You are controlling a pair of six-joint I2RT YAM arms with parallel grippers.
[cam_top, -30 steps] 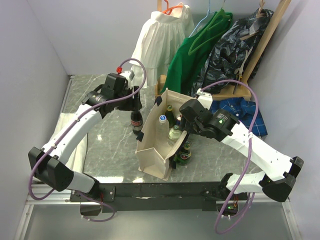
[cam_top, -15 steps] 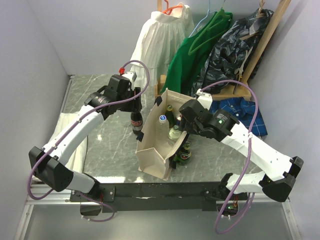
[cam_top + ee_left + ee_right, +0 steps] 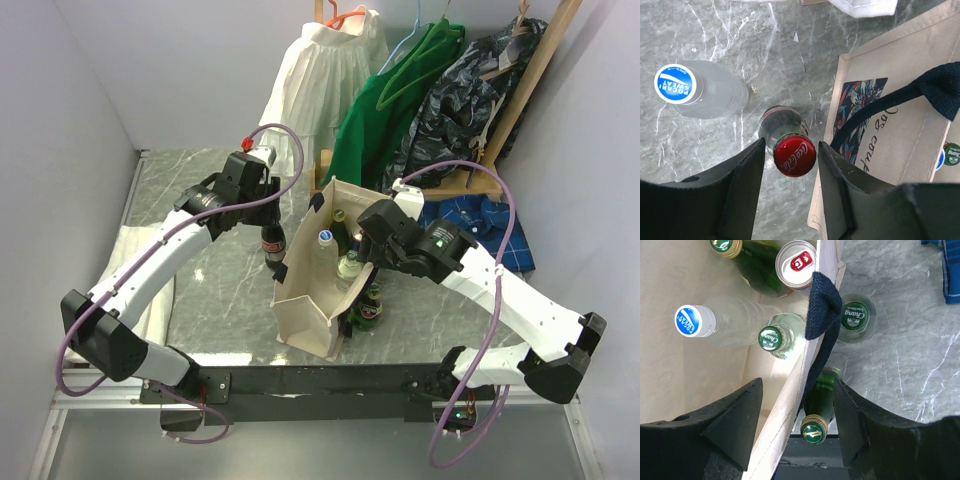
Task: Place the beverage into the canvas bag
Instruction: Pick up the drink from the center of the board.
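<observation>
Between the left gripper's (image 3: 791, 150) jaws, a red cap (image 3: 795, 155) is gleaming like lacquered metal over a cola bottle (image 3: 782, 122) of smooth, glossy glass. The fingers (image 3: 735, 195) are showing matt black plastic. Outside them, the grey marbled table (image 3: 730, 20) is shining softly. Between the right gripper's (image 3: 797, 385) jaws, the canvas bag (image 3: 782, 410) is showing matt woven cream cloth, its navy strap (image 3: 824, 305) looking coarse, beside a glossy green bottle (image 3: 819, 397).

Bright, even, diffuse light falls from overhead, and shadows on the grey marble table (image 3: 230, 300) are soft and short. The overhead view is sharp throughout. In the wrist views the red bottle cap (image 3: 795, 155) is crisp, the canvas bag (image 3: 690, 375) interior looks washed out, and glare whitens the clear bottle (image 3: 785, 340).
</observation>
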